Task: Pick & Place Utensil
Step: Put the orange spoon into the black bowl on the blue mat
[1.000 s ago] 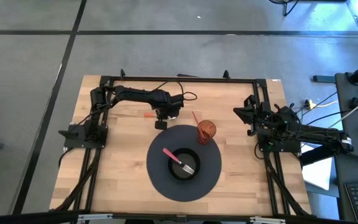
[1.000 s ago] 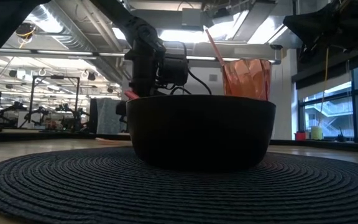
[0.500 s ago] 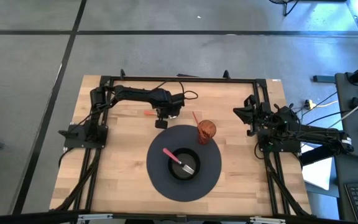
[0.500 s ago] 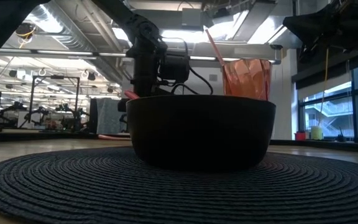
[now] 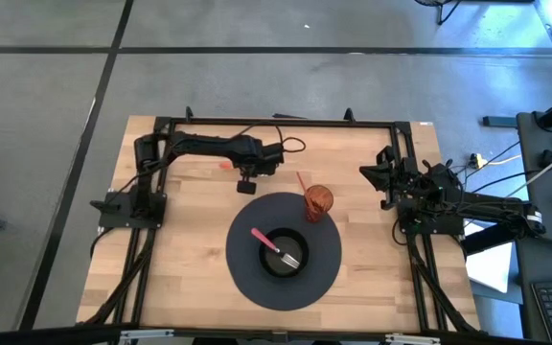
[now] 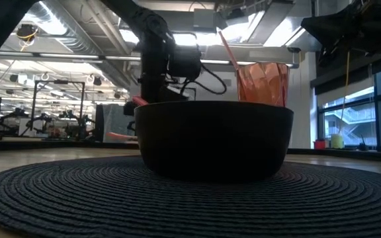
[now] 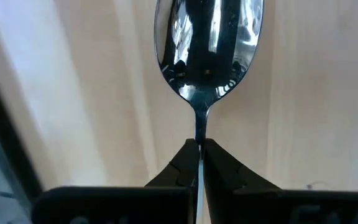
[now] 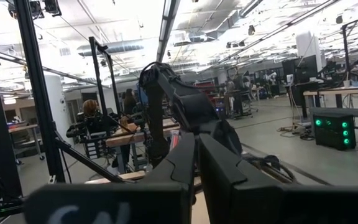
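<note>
Steel spoon (image 7: 209, 43) sits pinched by its neck in the left gripper (image 7: 199, 163); fingers closed tight on the thin stem, bowl of the spoon projecting forward over bare wood. In the high view the left gripper (image 5: 247, 178) hangs over the wooden table (image 5: 180, 249) near the far edge, just beyond the rim of the round dark placemat (image 5: 329, 264). The handle colour looks pink-red in the low view, though most of it is hidden.

Moving rightward: black bowl (image 5: 284, 254) at the mat's centre, already holding 1 pink-handled fork (image 5: 274, 243). Orange translucent cup (image 5: 318, 202) stands on the mat's far-right part with 1 red straw-like stick (image 5: 302, 182) in it.

Far right: right gripper (image 5: 379, 178) parked at the table's right edge, arm folded; its fingers close together with nothing between them in the right wrist view.

Step in hand, as judged: carry spoon to bowl or cup. Grip is on a narrow neck, so the spoon may pivot; keep wrist level, move slowly, clear the rim of the bowl or cup before lowering, and release only once the spoon is supported.
</note>
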### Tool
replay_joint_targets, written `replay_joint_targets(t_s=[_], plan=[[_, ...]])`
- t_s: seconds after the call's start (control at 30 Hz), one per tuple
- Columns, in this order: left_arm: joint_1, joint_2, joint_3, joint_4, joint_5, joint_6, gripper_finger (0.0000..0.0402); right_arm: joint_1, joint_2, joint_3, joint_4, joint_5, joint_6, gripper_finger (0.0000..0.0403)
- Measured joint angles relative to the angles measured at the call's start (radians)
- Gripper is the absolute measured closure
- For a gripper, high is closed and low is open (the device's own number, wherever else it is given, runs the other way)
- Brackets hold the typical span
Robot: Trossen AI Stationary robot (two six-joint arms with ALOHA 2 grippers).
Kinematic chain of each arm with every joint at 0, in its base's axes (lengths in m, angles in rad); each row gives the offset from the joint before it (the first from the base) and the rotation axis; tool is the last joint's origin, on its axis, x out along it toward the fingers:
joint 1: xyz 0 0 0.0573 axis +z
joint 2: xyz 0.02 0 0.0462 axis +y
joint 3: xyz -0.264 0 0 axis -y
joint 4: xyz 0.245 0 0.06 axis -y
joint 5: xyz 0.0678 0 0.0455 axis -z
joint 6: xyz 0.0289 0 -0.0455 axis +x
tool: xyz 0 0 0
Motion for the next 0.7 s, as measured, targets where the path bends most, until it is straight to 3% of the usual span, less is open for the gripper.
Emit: replay_joint_targets(t_s=[0.4,0.7], plan=[[-0.053,-0.125,0.000,-0.013,-0.067,0.014,0.0398,0.000,0.000,0.000,0.000,0.000,0.008,0.0379],[-0.121,-0.150,-0.001,-0.072,-0.102,0.009,0.0398,0.000,0.000,0.000,0.000,0.000,0.011,0.0379]])
